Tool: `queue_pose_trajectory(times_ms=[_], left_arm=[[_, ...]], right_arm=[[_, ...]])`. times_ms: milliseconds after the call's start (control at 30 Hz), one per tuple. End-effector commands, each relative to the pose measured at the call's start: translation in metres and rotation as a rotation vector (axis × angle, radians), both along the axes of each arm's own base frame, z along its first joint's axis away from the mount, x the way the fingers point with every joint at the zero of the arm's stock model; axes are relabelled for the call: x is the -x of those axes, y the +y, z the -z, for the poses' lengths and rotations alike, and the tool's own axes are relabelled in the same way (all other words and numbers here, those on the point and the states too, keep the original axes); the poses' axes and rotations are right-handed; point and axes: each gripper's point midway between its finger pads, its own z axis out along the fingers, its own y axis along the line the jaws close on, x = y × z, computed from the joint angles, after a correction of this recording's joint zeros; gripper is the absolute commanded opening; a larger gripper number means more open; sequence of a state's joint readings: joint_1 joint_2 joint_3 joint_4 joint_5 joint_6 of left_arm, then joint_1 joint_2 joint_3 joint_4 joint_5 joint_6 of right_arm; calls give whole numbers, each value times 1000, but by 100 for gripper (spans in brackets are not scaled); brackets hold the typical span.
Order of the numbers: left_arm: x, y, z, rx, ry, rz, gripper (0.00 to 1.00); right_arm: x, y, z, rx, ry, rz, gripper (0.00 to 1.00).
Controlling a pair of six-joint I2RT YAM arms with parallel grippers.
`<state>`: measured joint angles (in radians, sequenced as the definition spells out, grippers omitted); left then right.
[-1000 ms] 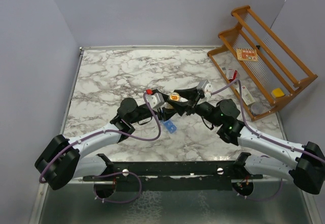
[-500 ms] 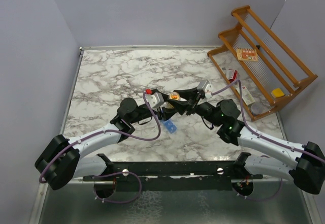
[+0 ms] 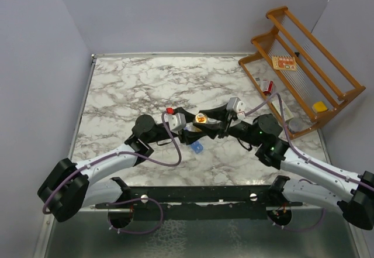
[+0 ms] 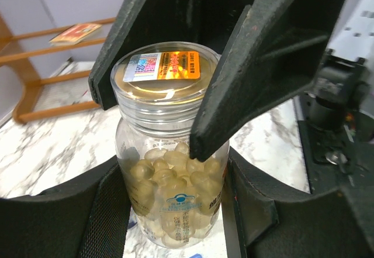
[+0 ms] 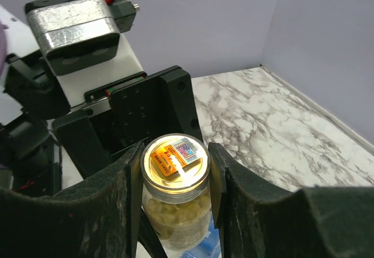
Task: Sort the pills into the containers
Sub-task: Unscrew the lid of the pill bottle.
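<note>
While left pincer [image 4: 172,211] holds one jar [image 4: 166,74], right pincer [image 5: 175,176] grips it.

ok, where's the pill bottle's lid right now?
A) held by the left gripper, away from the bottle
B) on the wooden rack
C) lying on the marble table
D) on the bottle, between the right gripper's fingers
D: the lid sits on the bottle, with the right gripper closed on its sides while the left gripper holds the bottle's body.
</note>
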<state>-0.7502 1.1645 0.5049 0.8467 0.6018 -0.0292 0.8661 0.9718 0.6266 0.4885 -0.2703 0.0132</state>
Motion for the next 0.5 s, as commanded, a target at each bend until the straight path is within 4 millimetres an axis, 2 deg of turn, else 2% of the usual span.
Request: queue_pose_trajectory(times_ms=[0,200,333,467], left_arm=[[49,0,-8,3,-70,244,0],[94,5,-8,-26,-86,516,0],[117,12,-4,-59,-90,692,0],[135,18,-6,-81,-98,831,0]], right_arm=[[33,-2,-25,29,-88,-136,1],[69,-10,-30,76,-150,-281,1],[94,-15,-31,100,-195,-388,1],[109,-19,-34,98,-215,-453,1]])
